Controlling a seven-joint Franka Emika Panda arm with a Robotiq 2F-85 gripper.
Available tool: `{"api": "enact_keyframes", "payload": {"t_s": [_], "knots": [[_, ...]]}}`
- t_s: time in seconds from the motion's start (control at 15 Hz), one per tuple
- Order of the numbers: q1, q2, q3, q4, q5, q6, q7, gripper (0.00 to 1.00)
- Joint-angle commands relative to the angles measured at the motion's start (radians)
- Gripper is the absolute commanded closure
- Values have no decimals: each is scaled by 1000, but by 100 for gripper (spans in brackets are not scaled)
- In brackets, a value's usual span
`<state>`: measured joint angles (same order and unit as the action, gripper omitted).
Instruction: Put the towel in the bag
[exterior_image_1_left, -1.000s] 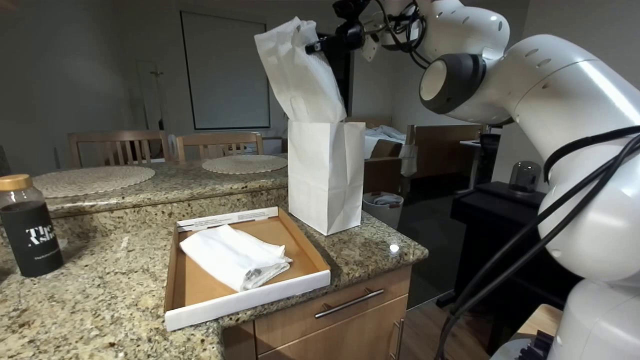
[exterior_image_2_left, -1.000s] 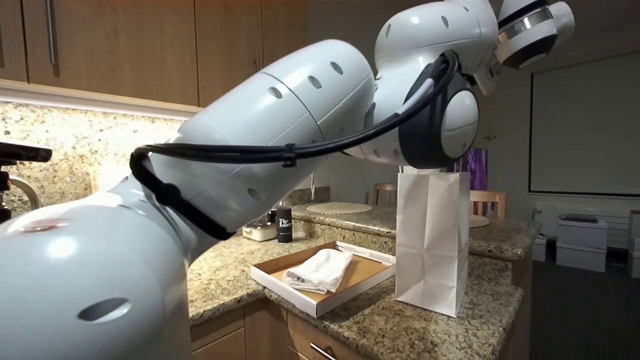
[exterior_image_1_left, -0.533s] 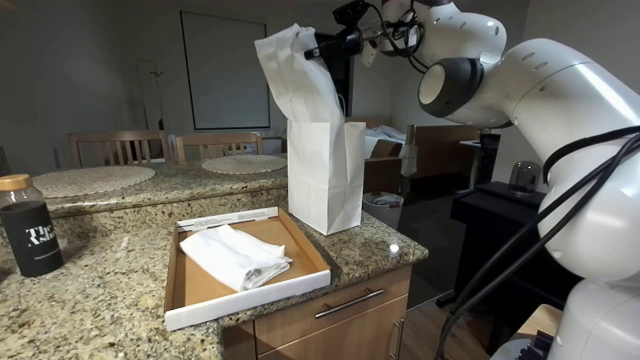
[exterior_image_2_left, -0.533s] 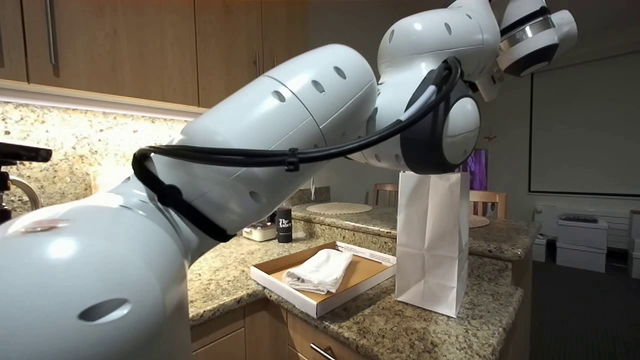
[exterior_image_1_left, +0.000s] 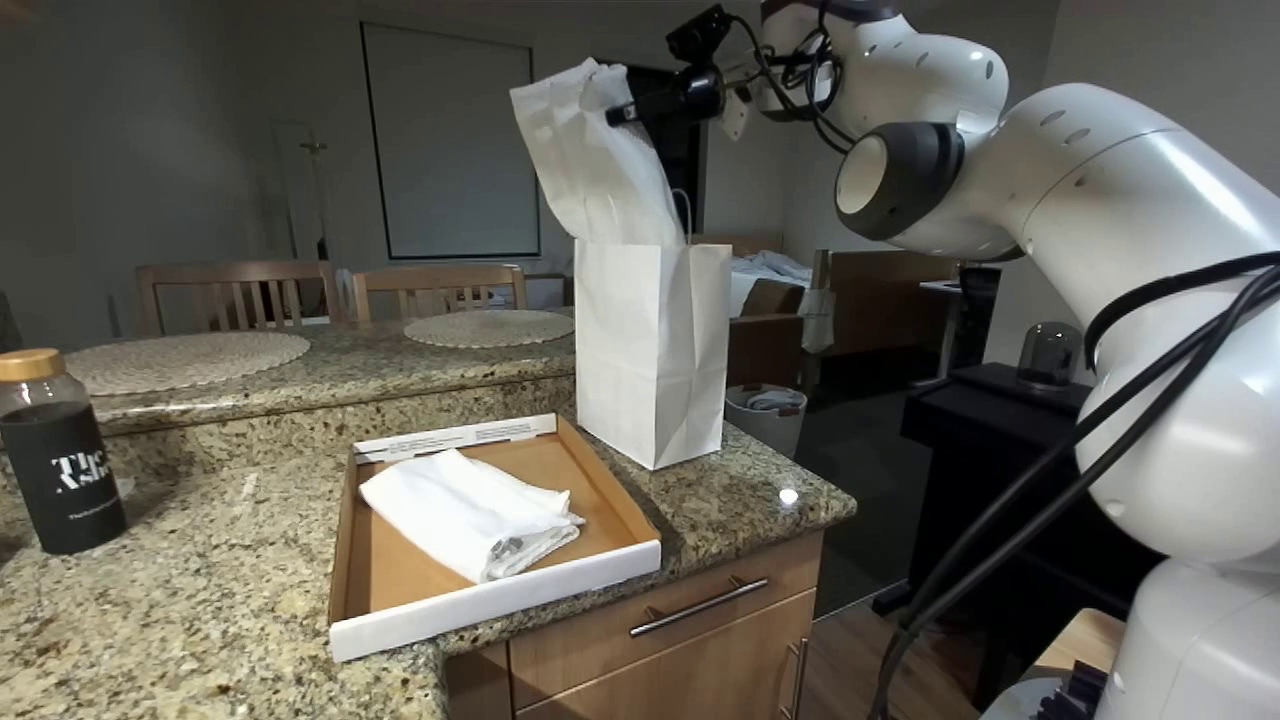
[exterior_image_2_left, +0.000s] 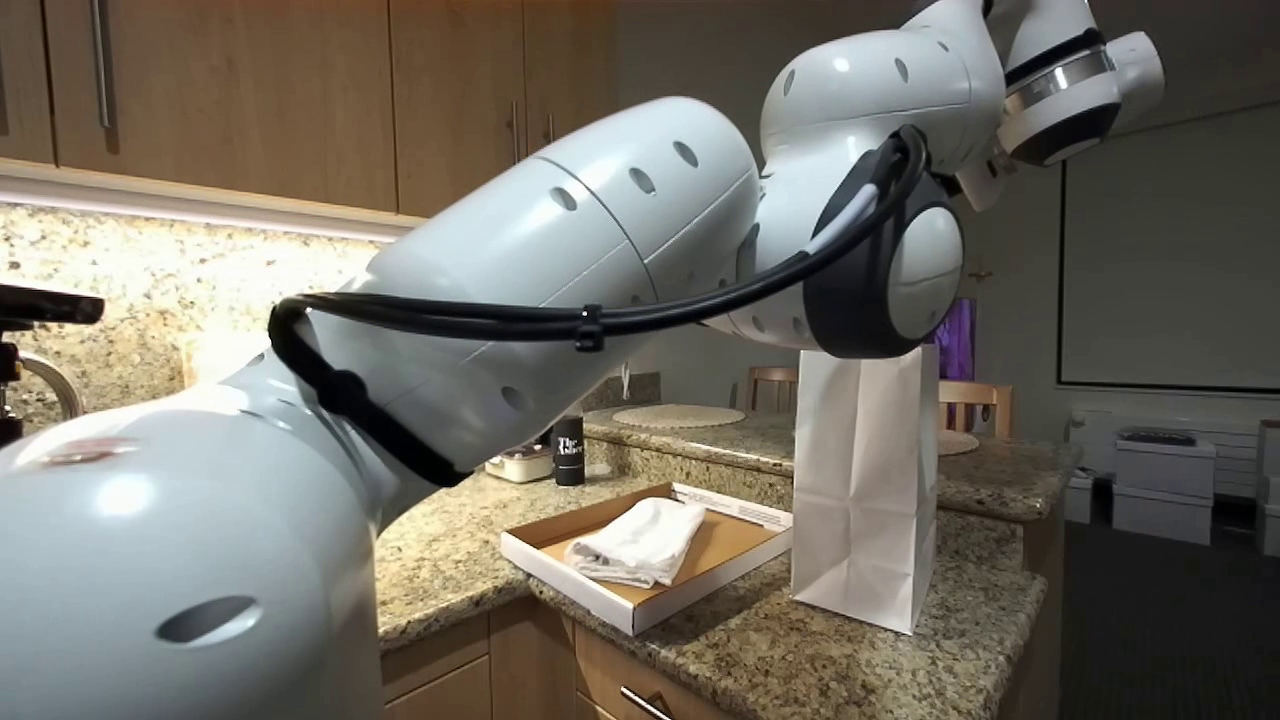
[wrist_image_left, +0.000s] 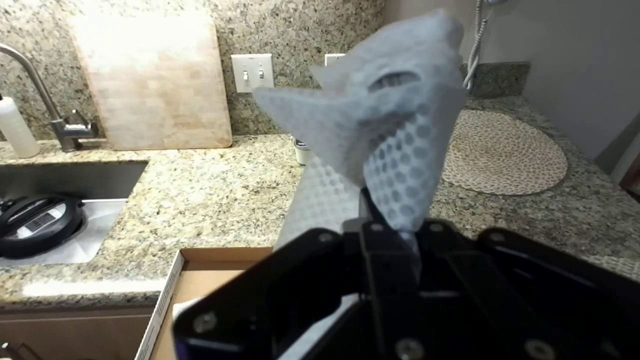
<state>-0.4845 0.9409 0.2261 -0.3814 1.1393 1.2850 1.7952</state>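
My gripper (exterior_image_1_left: 622, 114) is shut on a white textured towel (exterior_image_1_left: 600, 165), high above the counter in an exterior view. The towel hangs down and its lower part goes into the open top of the white paper bag (exterior_image_1_left: 645, 350). The bag stands upright near the counter's corner; it also shows in an exterior view (exterior_image_2_left: 862, 490), its top edge behind the arm. In the wrist view the towel (wrist_image_left: 400, 165) is pinched between the jaws (wrist_image_left: 387, 225), its upper folds sticking up. The towel's lower end is hidden inside the bag.
A shallow cardboard tray (exterior_image_1_left: 500, 606) beside the bag holds another folded white cloth (exterior_image_1_left: 465, 510). A dark bottle (exterior_image_1_left: 65, 470) stands at the counter's left. Woven mats (exterior_image_1_left: 490, 328) lie on the raised ledge. A sink (wrist_image_left: 125, 172) shows in the wrist view.
My gripper has moved slowly downward with the towel. The towel's top is lower and more bent, and a bag handle shows beside it. The bag and tray have not moved.
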Motion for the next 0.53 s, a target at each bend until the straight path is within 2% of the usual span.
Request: {"api": "enact_keyframes", "payload": {"t_s": [0.0, 0.2, 0.27, 0.47], "knots": [[-2, -8, 11, -16, 31, 67, 95, 94], [0, -7, 8, -11, 22, 91, 131, 94], [2, 3, -1, 4, 2, 60, 74, 91], [2, 3, -1, 4, 2, 62, 83, 91]]}}
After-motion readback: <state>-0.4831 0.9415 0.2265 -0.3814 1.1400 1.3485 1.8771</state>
